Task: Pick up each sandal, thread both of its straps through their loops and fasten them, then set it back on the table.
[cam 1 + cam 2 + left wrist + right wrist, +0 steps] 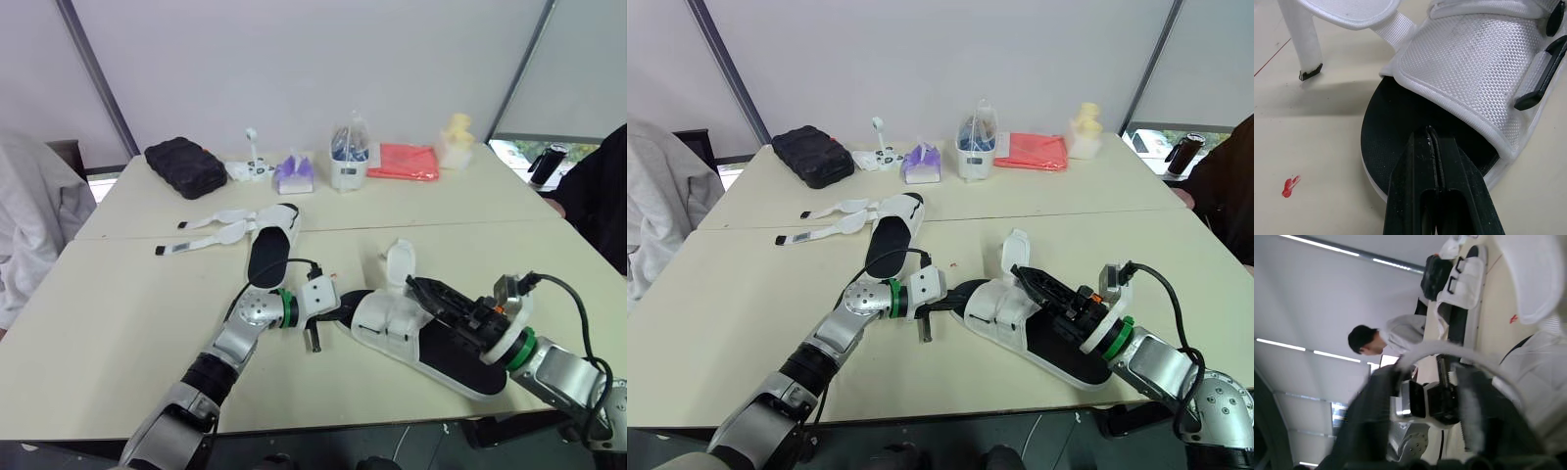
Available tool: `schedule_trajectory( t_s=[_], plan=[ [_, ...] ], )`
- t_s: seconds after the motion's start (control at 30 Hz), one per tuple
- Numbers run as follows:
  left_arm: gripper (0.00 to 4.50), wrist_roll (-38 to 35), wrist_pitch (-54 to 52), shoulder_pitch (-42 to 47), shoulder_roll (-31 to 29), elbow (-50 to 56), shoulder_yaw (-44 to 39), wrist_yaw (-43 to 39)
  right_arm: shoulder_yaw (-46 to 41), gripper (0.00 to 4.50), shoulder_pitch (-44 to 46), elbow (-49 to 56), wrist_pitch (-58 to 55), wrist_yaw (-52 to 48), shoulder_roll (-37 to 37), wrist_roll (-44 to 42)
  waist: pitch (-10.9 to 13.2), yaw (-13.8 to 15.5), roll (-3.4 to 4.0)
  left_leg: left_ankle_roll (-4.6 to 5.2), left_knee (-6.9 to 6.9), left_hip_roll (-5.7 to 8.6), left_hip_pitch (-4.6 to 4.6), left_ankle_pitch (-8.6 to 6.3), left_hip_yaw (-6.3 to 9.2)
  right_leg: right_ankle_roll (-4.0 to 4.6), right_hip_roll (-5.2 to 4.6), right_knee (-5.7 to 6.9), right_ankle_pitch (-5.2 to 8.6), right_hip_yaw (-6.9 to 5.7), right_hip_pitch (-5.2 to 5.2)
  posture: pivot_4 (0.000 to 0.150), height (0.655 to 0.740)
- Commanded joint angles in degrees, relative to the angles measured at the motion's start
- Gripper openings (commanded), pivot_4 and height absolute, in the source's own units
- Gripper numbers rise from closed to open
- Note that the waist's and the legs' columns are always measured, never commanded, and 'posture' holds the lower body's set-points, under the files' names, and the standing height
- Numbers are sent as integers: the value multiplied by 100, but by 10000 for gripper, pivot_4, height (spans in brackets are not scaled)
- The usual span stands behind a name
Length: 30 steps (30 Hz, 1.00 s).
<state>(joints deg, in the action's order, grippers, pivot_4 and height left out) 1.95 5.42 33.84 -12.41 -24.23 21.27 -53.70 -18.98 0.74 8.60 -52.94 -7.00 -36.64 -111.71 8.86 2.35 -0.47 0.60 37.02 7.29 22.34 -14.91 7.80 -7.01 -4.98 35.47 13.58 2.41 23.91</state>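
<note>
Left claw (336, 310), head view: black fingers reach sideways to the toe end of the near sandal (453, 360) and meet its black footbed.
Right claw (419, 287), head view: hangs over the middle of the same sandal, fingertips just beside the raised white flap (399, 262).
Head view, sandals: the near sandal lies flat on the table (118, 343) between the two arms, toe toward the left arm. The far sandal (270, 251) lies further back, well apart from both claws, its loose straps (211, 235) spread out to the robot's left.
Head view, back of the table: black pouch (184, 164), purple packet (294, 173), red bag (404, 162) and yellow object (456, 140) in a row.
Left wrist view, claw: fingers pressed together with nothing seen between them, tips on the footbed just before the woven front strap (1464, 73).
Left wrist view, table: small red mark (1289, 186) near the toe.
Right wrist view, claw: fingers stand apart; a white band (1449, 346) arches just past their tips, contact unclear.
Right wrist view, beyond: the far sandal and a person (1396, 335) in grey.
</note>
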Motion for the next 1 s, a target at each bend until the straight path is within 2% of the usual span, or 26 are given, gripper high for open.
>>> schedule_trajectory(
  t_s=[0.03, 0.07, 0.17, 0.27, 0.37, 0.4, 0.5, 0.6, 0.8, 1.0],
  plan=[
    [0, 137, -93, -165, -5, -116, 192, -82, -289, 39664, 82, 0, 71, 2, -20, -129, 0, 0, 0, 0, 0, 0, 0, 0, 0, 0, 0, 0, 0, 0, 0, 1500, 7400],
    [0, 137, -93, -166, -4, -115, 192, -82, -300, 44433, 89, 4, 72, -8, -41, -128, 0, -1, 0, 0, 0, 0, 0, 0, 0, 0, 0, 0, 0, 0, 0, 1500, 7400],
    [0, 139, -88, -169, -3, -116, 194, -80, -432, 44433, 252, 6, 87, -174, -189, 109, -2, -3, 3, 0, 0, 0, 0, 0, 0, 0, 0, 0, 0, 0, 0, 1500, 7400],
    [0, 141, -87, -162, 5, -127, 202, -83, -550, 44433, 704, -55, 107, -554, -542, 725, -7, -7, 12, 0, 1, 1, 0, 0, -2, 0, 1, 0, 0, 0, 1, 1500, 7400],
    [0, 142, -83, -156, 12, -137, 202, -86, -366, 44433, 975, 12, 182, -1000, -901, 1816, -8, 5, 12, 1, 1, 2, 0, 0, -4, -1, 1, 0, 0, -1, 0, 1500, 7400],
    [0, 144, -69, -147, 23, -155, 206, -87, 7, 44433, 1214, -108, 389, -1217, -1146, 2702, -8, -3, 12, 1, 0, 2, 0, 0, -2, -1, 2, -1, 0, -3, 0, 1500, 7400],
    [0, 151, -45, -131, 50, -190, 217, -81, 695, 44433, 1625, -516, 792, -1743, -1434, 4333, -15, -5, 24, 3, 3, 3, -1, -1, -11, -2, 3, 0, 0, -4, 2, 1500, 7400],
    [0, 160, -37, -127, 75, -206, 223, -65, 997, 44433, 1835, -963, 991, -2213, -1359, 5125, -15, 9, 23, 3, 6, 3, -1, -1, -10, -3, 3, -1, -1, -5, 0, 1500, 7400],
    [0, 171, -39, -140, 80, -191, 211, -26, 1145, 44433, 2157, -1430, 1022, -2840, -1080, 5912, -17, 1, 26, 3, 5, 5, 0, -1, -10, -4, 0, 0, -2, -2, 2, 1500, 7400],
    [0, 176, -53, -195, 47, -136, 191, 18, 1044, 44433, 2315, -1671, 831, -3209, -818, 6219, -17, 1, 26, 3, 4, 6, 0, -1, -8, -4, -1, -1, -2, -2, 2, 1500, 7400]
  ],
)
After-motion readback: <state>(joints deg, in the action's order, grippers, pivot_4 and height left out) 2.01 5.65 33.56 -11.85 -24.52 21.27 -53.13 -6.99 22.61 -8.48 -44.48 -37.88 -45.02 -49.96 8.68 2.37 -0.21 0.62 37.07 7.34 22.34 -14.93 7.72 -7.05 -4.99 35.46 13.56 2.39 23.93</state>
